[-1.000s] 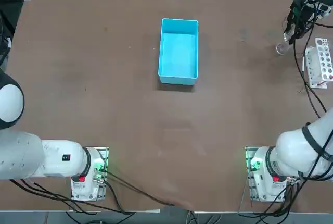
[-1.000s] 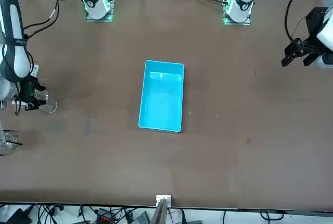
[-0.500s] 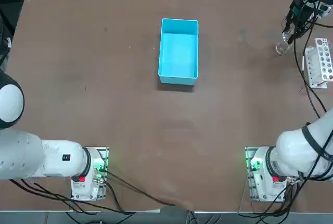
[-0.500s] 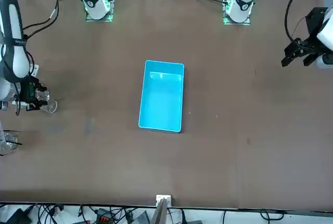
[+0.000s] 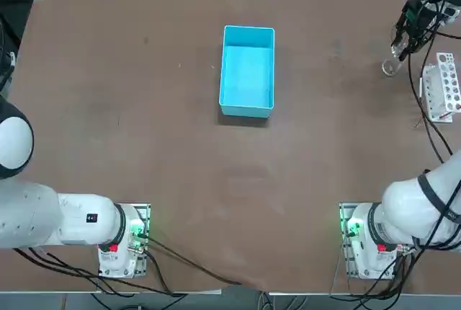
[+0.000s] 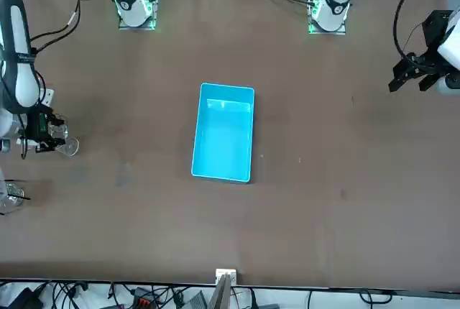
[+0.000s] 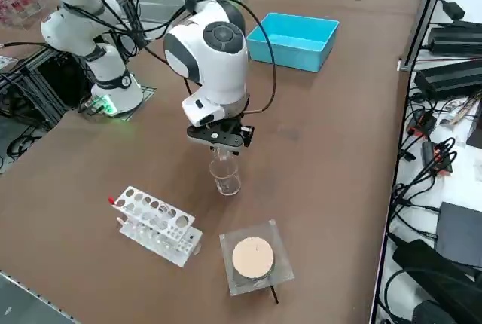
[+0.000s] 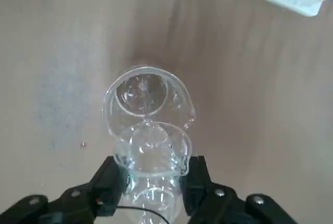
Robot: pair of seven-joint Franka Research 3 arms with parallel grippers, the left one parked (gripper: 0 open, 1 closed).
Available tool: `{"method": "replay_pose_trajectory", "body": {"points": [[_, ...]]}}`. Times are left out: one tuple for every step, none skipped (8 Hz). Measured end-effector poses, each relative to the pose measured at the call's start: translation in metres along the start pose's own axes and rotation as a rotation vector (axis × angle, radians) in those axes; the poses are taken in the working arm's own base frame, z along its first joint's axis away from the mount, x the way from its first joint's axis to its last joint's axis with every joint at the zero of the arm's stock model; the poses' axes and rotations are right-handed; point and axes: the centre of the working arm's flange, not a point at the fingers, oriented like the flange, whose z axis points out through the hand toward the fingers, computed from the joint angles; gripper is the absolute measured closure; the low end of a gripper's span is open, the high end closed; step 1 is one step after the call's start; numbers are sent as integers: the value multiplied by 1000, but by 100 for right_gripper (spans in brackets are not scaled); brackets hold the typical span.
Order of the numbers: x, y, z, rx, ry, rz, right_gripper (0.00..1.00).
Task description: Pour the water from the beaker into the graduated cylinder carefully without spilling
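You have the right pincer (image 8: 154,185) closed on the beaker (image 8: 154,151), one dark finger at each side of its clear, smooth glass wall. The beaker is small and has a round rim, and this rim lies over the mouth of the graduated cylinder (image 8: 148,96), which is also of clear glass, wider, with a round ring outline seen inside. You see the cylinder on the bench (image 7: 324,158), just under the pincer; if the two glasses touch, I cannot tell. The water is hard to separate from the shine of the glass, so its level I cannot tell you. One small shiny drop (image 8: 83,144) is on the bench beside the cylinder. About the edges: the white rack (image 7: 156,222), of stiff material with rows of round holes, stands near the cylinder, on the side toward your right. Toward your right side lies a flat pale disc (image 7: 253,258) on a thin square sheet (image 7: 241,288), near too. The blue box (image 5: 246,72), rectangular with smooth walls, is well apart to the left, and plain brown bench surface runs between it and the glasses. A black cable (image 7: 273,68) makes a wide loop beside the arm's wrist.
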Motion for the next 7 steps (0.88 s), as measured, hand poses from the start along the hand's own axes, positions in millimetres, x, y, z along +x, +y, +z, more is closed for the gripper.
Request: {"method": "replay_pose_trajectory", "body": {"points": [[3,2,0,8,-13,-6,39],[6,4,0,10,-18,-8,39],[8,5,0,12,-22,-12,39],[8,5,0,22,-38,-10,39],[8,4,0,35,-57,-7,39],[9,5,0,41,-67,-4,39],[11,6,0,44,-71,-4,39]]}}
